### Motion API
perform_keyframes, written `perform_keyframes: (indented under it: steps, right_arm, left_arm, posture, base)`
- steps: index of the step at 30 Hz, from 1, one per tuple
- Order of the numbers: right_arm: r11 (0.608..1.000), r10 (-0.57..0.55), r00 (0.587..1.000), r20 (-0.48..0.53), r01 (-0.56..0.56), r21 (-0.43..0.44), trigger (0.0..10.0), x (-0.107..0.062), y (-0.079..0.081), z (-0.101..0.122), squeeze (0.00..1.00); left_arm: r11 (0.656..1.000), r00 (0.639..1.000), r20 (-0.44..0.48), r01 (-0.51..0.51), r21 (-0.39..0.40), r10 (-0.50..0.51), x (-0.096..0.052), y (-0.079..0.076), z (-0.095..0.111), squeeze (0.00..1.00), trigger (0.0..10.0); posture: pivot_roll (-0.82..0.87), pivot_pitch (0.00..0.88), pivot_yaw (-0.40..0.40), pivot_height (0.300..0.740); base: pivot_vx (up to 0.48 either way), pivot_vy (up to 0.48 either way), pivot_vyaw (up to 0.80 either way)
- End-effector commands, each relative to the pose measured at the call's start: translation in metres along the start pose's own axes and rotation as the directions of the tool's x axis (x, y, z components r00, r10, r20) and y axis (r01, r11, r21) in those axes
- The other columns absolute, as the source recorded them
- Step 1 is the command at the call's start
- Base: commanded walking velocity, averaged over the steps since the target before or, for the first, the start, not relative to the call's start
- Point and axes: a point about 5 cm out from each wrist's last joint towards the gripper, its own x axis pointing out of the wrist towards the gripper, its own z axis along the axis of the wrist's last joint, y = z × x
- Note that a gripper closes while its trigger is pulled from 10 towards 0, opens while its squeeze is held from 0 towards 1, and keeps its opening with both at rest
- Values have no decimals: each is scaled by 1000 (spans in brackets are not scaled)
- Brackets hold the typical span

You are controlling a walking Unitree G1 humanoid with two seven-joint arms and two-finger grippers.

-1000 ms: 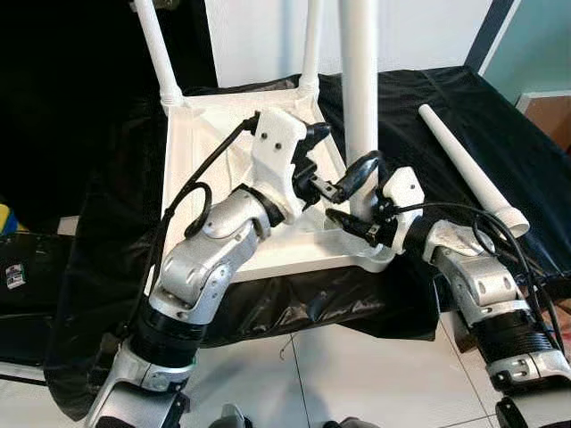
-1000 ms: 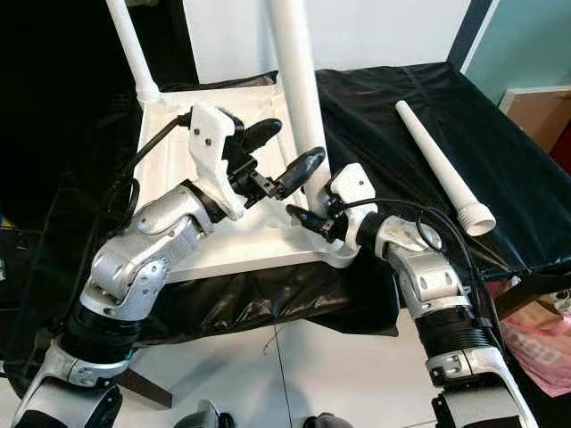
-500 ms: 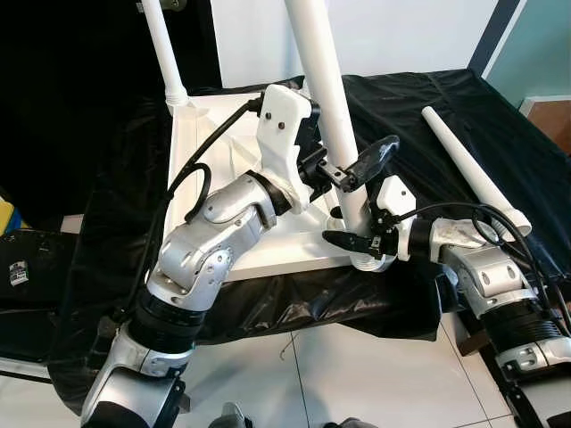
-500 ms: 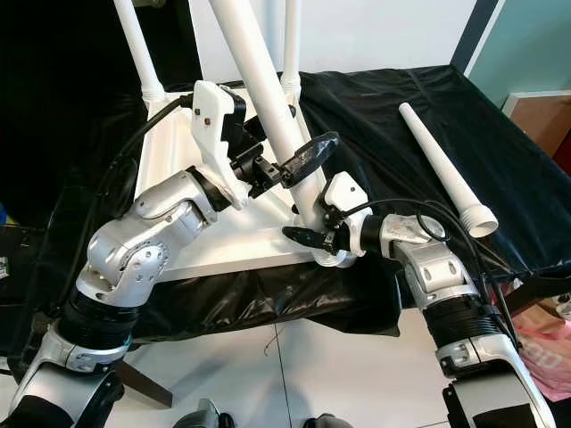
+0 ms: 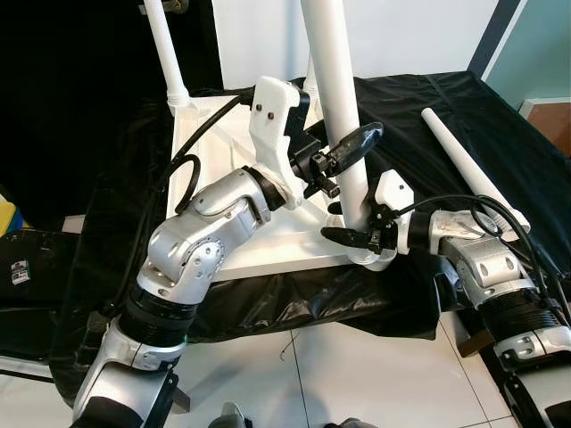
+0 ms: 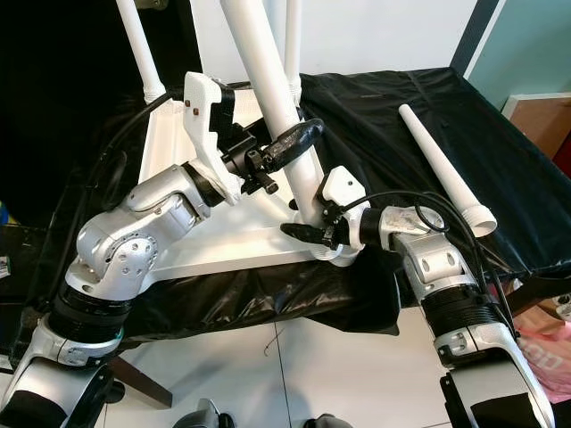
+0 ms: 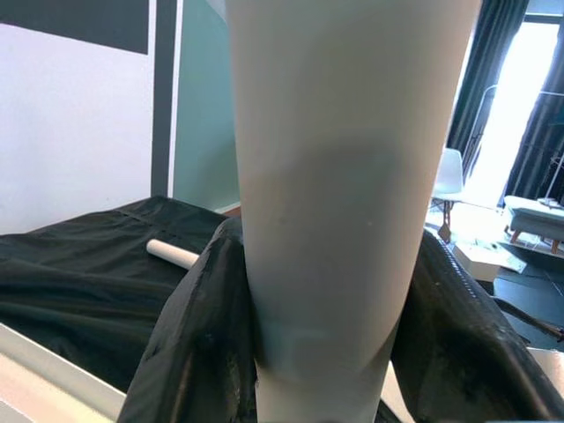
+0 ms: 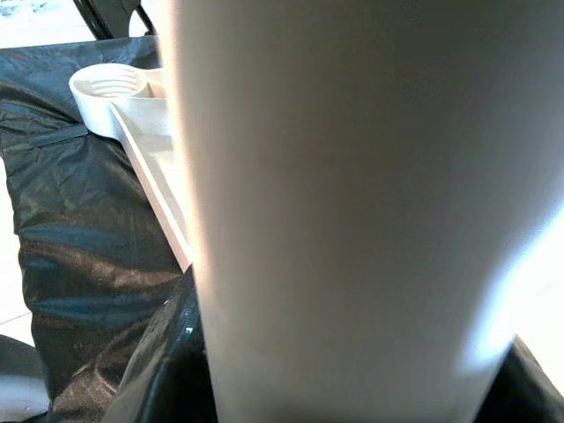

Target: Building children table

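Note:
The white table top lies upside down on a black cloth. A white leg stands at its near right corner socket, leaning a little to the left. My left gripper is shut on this leg at mid height, one finger across its front. My right gripper is shut on the leg's base just above the socket. In both wrist views the leg sits between the black fingers. Another leg lies loose on the cloth to the right.
Two more legs stand upright at the table's far corners. An empty threaded corner socket appears in the right wrist view. The black cloth drapes over the support's front edge above a white tiled floor.
The held leg tipped from upright so its top leaned left, then came back a little. My left gripper's front finger has drawn in against the leg. The camera shifted slightly.

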Motion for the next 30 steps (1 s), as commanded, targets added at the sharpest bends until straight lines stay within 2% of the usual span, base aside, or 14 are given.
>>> perform_keyframes:
  steps: [1, 2, 3, 7, 9, 10, 15, 16, 18, 19, 23, 27, 29, 30]
  right_arm:
    - [999, -41, 999, 5, 41, 13, 10000, -2, -7, 0, 1000]
    - [999, -41, 999, 5, 41, 13, 10000, -2, -7, 0, 1000]
    - [998, -62, 998, 15, 62, 19, 10000, -2, -9, 1, 1000]
    - [993, -114, 993, 32, 114, 7, 10000, -3, -13, 3, 1000]
    - [990, -142, 989, 38, 142, 9, 10000, -2, -15, 4, 957]
    - [984, -180, 983, 47, 180, 6, 10000, -1, -16, 4, 0]
    - [973, -232, 971, 64, 231, 13, 10000, 2, -17, 6, 0]
    - [959, -282, 956, 76, 281, 18, 10000, 5, -18, 7, 0]
    - [959, -282, 956, 76, 281, 18, 10000, 5, -18, 7, 0]
    - [939, -343, 935, 92, 342, 27, 10000, 10, -18, 9, 0]
    - [894, -448, 885, 126, 446, 45, 10000, 22, -14, 15, 0]
    - [861, -508, 850, 139, 504, 67, 10000, 33, -7, 20, 0]
    - [806, -591, 798, 116, 583, 99, 10000, 44, -2, 21, 0]
    - [806, -591, 798, 116, 583, 99, 10000, 44, -2, 21, 0]
  left_arm:
    - [936, 937, -3, 350, 33, -350, 2, -21, 6, 0, 7725]
    - [936, 937, -3, 350, 33, -350, 2, -21, 6, 0, 7725]
    - [945, 946, -11, 324, 39, -324, 4, -20, 7, 0, 10000]
    - [961, 962, 3, 272, 39, -273, 8, -16, 12, 0, 10000]
    - [971, 971, 16, 238, 38, -239, 11, -14, 16, 0, 10000]
    - [982, 983, 22, 183, 36, -184, 14, -9, 19, 0, 10000]
    - [993, 993, 30, 113, 33, -114, 19, -3, 24, 0, 10000]
    - [999, 998, 37, 51, 17, -52, 23, 2, 26, 0, 10000]
    - [999, 998, 37, 51, 17, -52, 23, 2, 26, 0, 10000]
    - [1000, 999, 49, -12, -1, 12, 29, 6, 29, 0, 10000]
    - [992, 990, 69, -124, -30, 126, 40, 10, 33, 0, 10000]
    - [983, 980, 83, -180, -32, 182, 45, 10, 35, 0, 10000]
    - [976, 972, 90, -216, -29, 218, 48, 11, 37, 0, 10000]
    - [976, 972, 90, -216, -29, 218, 48, 11, 37, 0, 10000]
  posture:
    - [58, 22, -55, 740]
    - [58, 22, -55, 740]
    - [58, 24, -54, 740]
    - [59, 27, -52, 740]
    - [61, 34, -50, 740]
    - [62, 36, -49, 740]
    - [62, 42, -47, 740]
    - [62, 49, -43, 740]
    - [62, 49, -43, 740]
    - [59, 59, -36, 740]
    - [59, 67, -31, 740]
    - [59, 72, -30, 740]
    - [64, 80, -33, 740]
    - [64, 80, -33, 740]
  base:
    - [0, 0, 0]
    - [0, 0, 0]
    - [0, 0, 0]
    - [0, 0, 0]
    - [0, 0, 0]
    - [0, 0, 0]
    - [0, 0, 0]
    - [0, 0, 0]
    - [0, 0, 0]
    - [0, 0, 0]
    - [0, 0, 0]
    - [0, 0, 0]
    - [0, 0, 0]
    - [0, 0, 0]
